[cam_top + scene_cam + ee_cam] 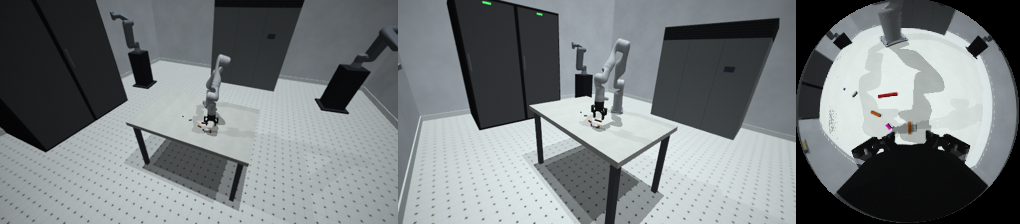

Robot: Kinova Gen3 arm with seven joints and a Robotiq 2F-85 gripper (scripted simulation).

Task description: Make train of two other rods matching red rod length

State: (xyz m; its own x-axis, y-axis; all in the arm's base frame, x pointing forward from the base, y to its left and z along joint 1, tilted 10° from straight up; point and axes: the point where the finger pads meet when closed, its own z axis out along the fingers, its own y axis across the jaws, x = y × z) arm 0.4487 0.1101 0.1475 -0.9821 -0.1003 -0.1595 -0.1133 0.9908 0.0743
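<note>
the gripper (910, 145) hangs low over the table (174, 106), jaws mostly spread and narrowing, pinching nothing. just below it lies an orange rod (910, 128); the magenta rod (888, 127) sits beside that, the red rod (888, 95) farther off. a skewed close could shove the orange rod into magenta.

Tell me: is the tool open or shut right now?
Open, partly closed in. The tool hangs low over the table, its fingers spread, nothing between them.
</note>
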